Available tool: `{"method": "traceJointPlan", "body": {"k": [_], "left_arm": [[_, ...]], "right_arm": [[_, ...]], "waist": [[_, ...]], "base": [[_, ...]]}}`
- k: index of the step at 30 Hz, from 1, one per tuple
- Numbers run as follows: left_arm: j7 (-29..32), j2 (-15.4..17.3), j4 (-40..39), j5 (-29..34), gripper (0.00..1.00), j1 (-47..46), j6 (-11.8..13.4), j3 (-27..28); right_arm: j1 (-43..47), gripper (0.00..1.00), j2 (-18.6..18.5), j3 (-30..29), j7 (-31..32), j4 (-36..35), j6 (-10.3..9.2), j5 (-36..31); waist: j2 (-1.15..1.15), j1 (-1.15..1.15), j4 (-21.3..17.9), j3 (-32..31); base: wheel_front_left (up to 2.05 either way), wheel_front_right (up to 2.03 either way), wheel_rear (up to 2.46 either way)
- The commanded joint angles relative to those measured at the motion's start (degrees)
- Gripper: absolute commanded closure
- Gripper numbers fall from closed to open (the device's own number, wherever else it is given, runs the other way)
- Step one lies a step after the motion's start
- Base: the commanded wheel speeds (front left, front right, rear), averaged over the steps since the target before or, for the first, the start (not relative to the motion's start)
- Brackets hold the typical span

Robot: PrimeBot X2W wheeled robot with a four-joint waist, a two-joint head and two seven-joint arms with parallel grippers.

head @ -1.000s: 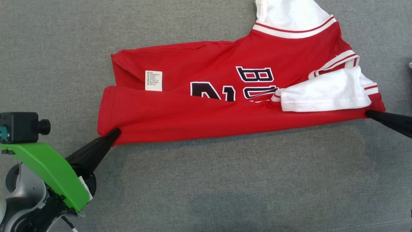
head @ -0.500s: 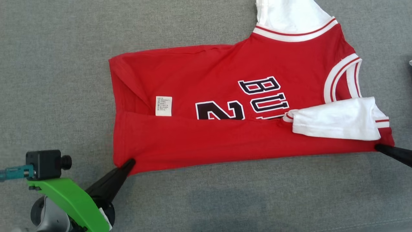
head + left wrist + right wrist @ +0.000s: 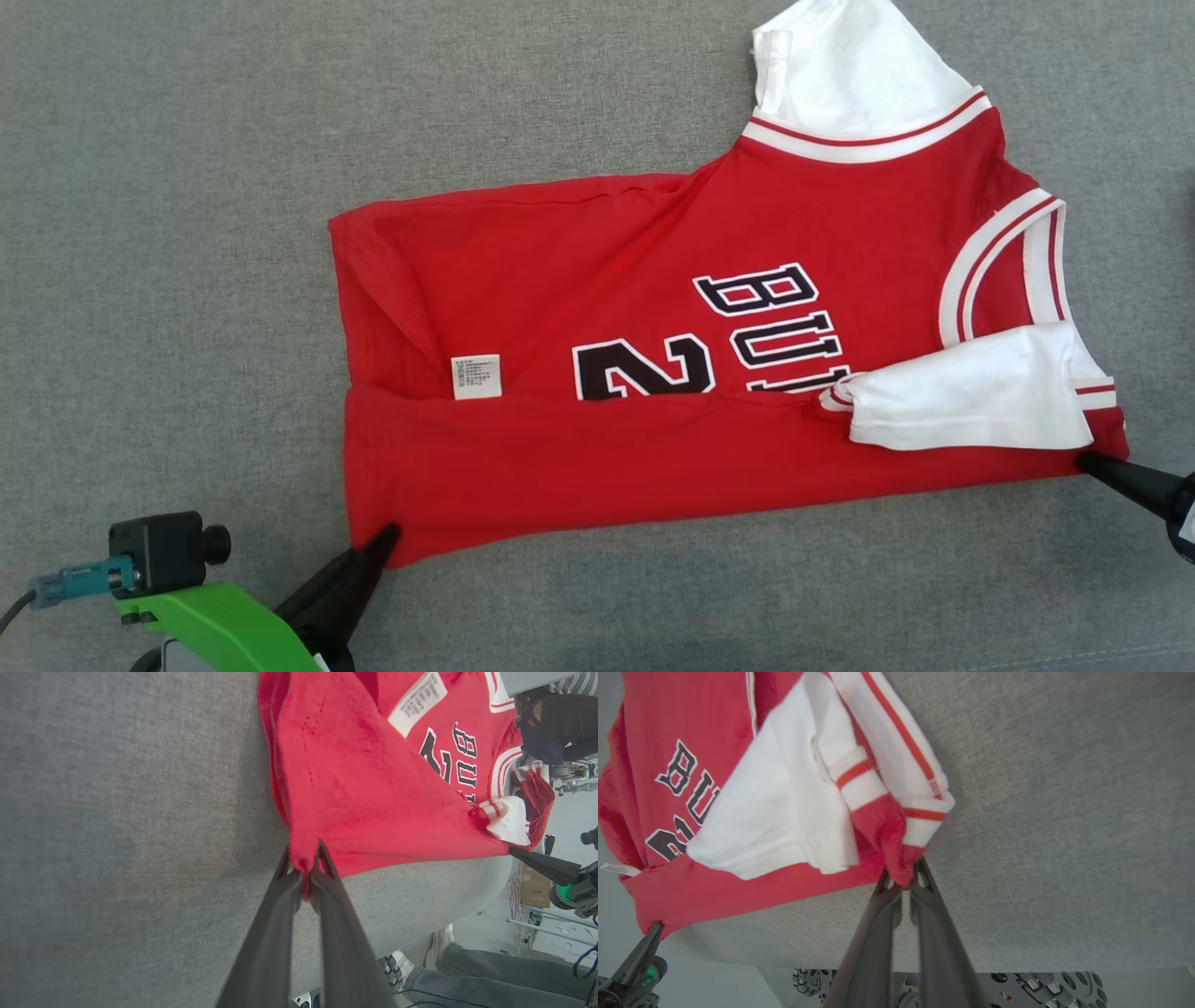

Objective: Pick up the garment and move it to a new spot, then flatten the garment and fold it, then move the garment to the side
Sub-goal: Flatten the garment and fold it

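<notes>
Head view: the garment [image 3: 653,467], a red jersey with white trim, lies across the middle of the grey fabric surface [image 3: 187,233], its lower edge folded up over itself as a long band. A white sleeve [image 3: 971,401] rests on that band at the right end, and a white care label [image 3: 475,376] sits just above the fold line. The dark print [image 3: 644,367] is partly covered by the band, though more of the numeral and letters is exposed than one second ago, when the fold reached higher over them. The left gripper [image 3: 385,537] pinches the band's near-left corner; in the left wrist view its fingers [image 3: 327,868] are nearly closed, with red cloth caught between them. The right gripper [image 3: 1088,459] grips the near-right corner; in the right wrist view its tips [image 3: 924,872] are closed on a bunched red fold. Both corners sit lower in the frame than before.
</notes>
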Motion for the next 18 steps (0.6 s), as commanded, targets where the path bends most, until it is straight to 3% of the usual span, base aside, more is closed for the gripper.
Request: {"method": "traceJointPlan", "body": {"k": [1,6,11,18], "left_arm": [[-0.4,-0.2,0.4,0.9,0.00,-0.5,0.4,0.1],[-2.7,-0.3,-0.1,1.7,0.00,1.8,2.0,1.2],[-5.7,4.5,-1.4,5.7,0.00,1.9,5.0,6.5],[-0.3,9.1,-2.8,7.9,0.00,-12.2,5.8,8.7]], "right_arm": [[0.9,0.02,-0.2,0.7,-0.8,-0.7,0.02,-0.9],[1.2,0.00,-3.7,4.8,-5.1,-3.1,0.02,-1.7],[-4.9,0.00,-8.3,6.2,-10.4,-4.0,0.02,1.0],[-20.3,0.00,-15.5,14.4,-23.4,1.8,0.02,-3.6]], "waist": [[0.13,0.00,0.0,0.2],[0.13,0.00,-1.0,2.0],[0.13,0.00,-1.9,4.1],[0.13,0.00,-1.2,8.1]], "base": [[0.00,0.00,0.00],[0.00,0.00,0.00],[0.00,0.00,0.00],[0.00,0.00,0.00]]}}
